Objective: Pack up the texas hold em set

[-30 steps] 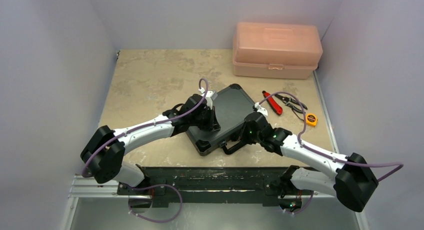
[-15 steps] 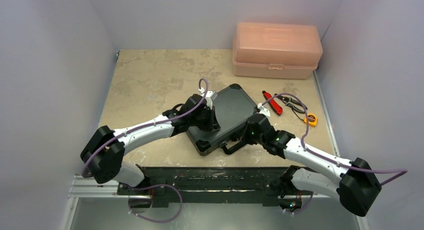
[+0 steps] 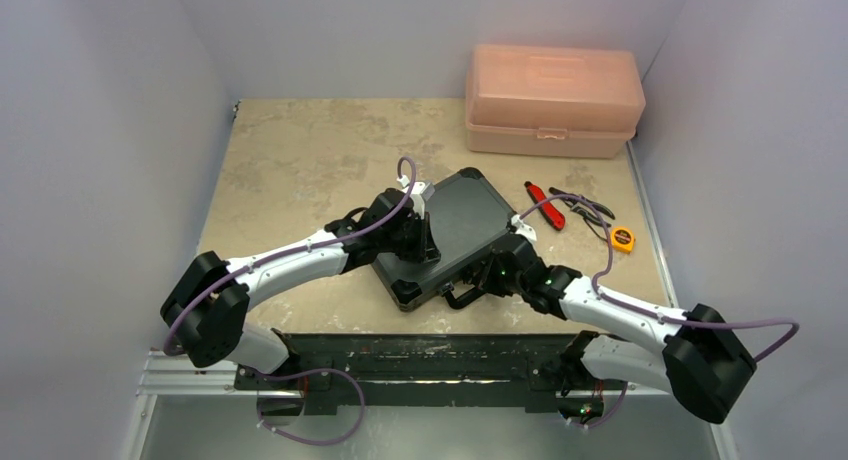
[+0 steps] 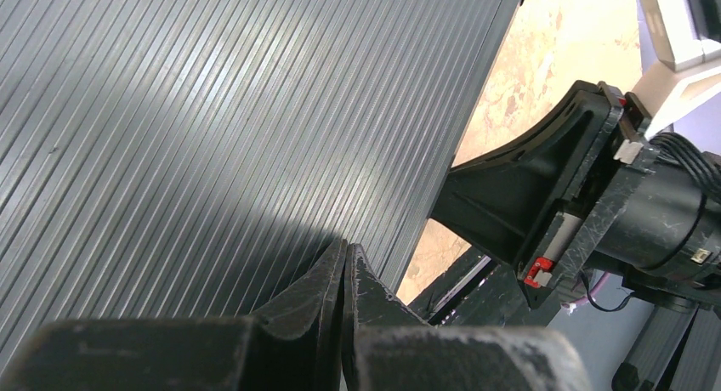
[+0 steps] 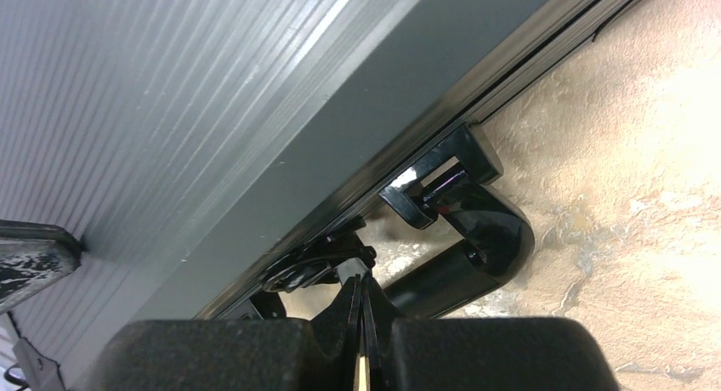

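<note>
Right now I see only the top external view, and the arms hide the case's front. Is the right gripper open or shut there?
Observer: Shut. In the right wrist view the right gripper has its fingers pressed together, with nothing between them.
Operator: Where do its tips point?
Observer: At the black latch under the edge of the case, just beside the handle, which lies on the table.
Operator: And the left gripper?
Observer: Also shut. In the left wrist view the left gripper has its tips at the ribbed top of the case, apparently resting on it.
</note>
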### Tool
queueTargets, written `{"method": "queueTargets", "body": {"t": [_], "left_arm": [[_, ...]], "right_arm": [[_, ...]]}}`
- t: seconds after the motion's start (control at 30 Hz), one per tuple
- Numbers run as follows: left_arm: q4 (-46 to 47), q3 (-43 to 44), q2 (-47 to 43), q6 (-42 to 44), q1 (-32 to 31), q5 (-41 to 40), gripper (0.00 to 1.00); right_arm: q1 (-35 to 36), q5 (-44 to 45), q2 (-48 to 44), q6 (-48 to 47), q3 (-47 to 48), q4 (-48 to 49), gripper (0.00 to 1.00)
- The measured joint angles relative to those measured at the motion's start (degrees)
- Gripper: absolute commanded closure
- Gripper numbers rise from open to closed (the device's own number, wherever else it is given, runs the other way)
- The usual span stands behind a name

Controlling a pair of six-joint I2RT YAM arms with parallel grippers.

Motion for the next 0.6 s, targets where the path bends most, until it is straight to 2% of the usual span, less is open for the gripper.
{"method": "queueTargets", "body": {"t": [0.6], "left_arm": [[0.0,0.0,0.0,0.0,-0.1,-0.2,1.0]], "right_arm": [[0.0,-0.3,3.3,0.1,-0.4,3.0,0.97]]}}
